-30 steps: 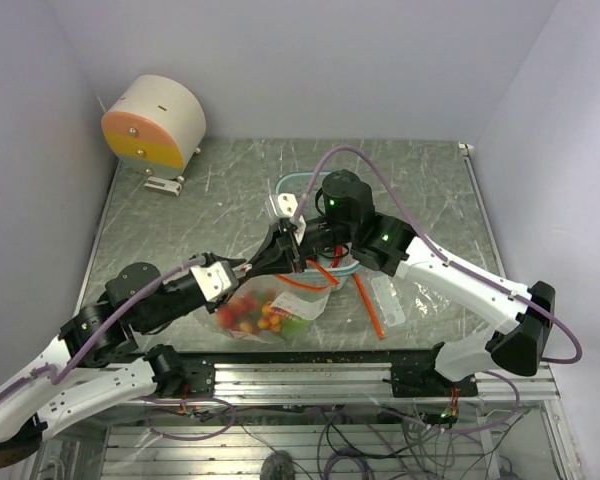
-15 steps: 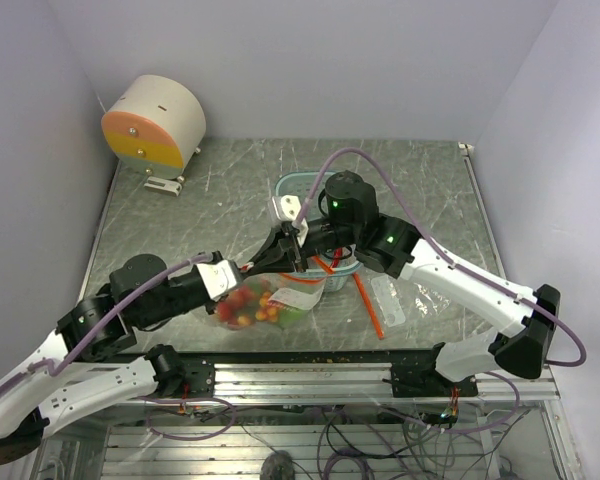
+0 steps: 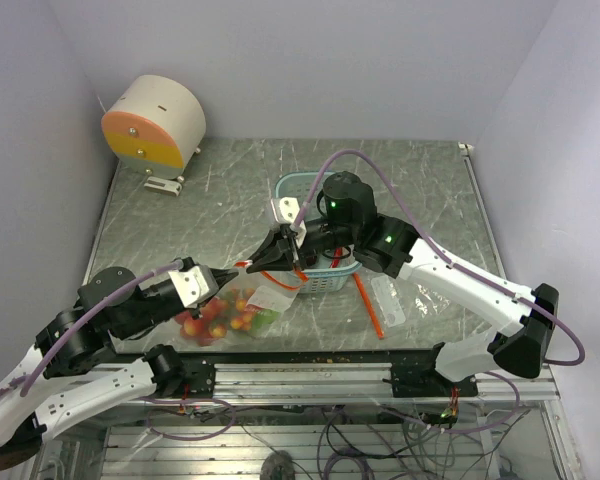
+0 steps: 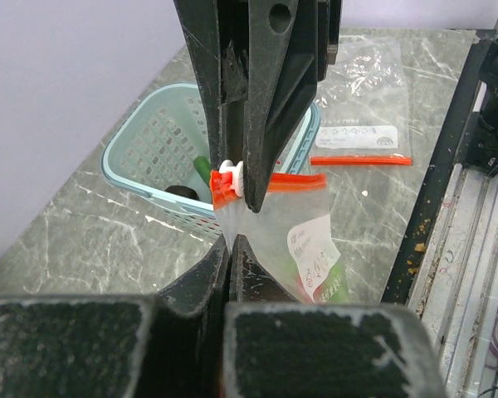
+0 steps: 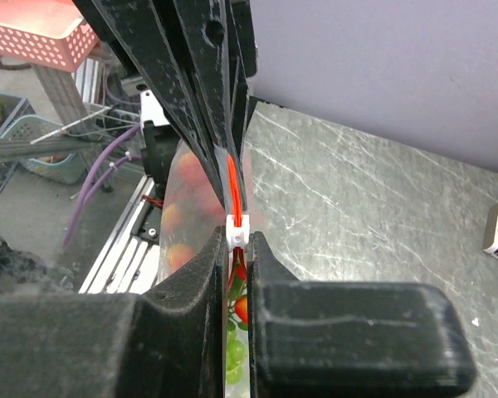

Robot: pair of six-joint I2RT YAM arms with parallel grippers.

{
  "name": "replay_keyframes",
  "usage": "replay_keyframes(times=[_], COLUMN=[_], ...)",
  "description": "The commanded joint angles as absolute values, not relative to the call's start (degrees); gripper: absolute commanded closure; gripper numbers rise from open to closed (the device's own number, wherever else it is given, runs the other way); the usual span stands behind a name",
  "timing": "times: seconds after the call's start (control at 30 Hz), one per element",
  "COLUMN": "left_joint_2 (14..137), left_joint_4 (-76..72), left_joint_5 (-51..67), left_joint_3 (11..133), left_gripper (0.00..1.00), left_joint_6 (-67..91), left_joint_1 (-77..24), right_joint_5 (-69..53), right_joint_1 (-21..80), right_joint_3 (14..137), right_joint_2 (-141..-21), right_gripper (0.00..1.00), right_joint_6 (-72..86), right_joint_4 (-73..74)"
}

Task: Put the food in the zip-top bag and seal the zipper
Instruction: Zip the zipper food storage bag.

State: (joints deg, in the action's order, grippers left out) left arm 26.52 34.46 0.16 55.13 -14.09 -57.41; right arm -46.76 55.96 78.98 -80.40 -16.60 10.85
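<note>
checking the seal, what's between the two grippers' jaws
A short stretch of the clear zip-top bag at its zipper, nothing else; the left wrist view shows it.

You have the zip-top bag (image 3: 242,308) held up above the table (image 3: 420,190) front-left of the basket (image 3: 322,281), with the food (image 3: 220,316) inside it. Its zipper (image 4: 290,179) sits just before the basket's near wall. A spare bag (image 3: 388,298) lies front-right of the basket. A drum unit (image 3: 155,122) stands behind-left, well apart.
</note>
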Motion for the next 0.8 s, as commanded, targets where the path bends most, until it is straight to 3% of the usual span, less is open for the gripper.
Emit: replay_keyframes(times=[0.0, 0.77], left_joint_2=[23.94, 15.51], left_joint_4=[32.67, 32.22], left_joint_5=[-1.22, -25.02], left_joint_3=[58.19, 60.57], left_gripper=[0.93, 0.93], left_joint_6=[-13.62, -15.47], left_joint_1=[-57.33, -57.43], right_joint_5=[-45.84, -45.75], right_joint_1=[53.44, 47.04], right_joint_3=[78.29, 68.35], right_joint_2=[-81.27, -79.87], right_gripper=[1.0, 1.0], right_joint_6=[-16.87, -16.17], right_joint_4=[12.36, 9.46])
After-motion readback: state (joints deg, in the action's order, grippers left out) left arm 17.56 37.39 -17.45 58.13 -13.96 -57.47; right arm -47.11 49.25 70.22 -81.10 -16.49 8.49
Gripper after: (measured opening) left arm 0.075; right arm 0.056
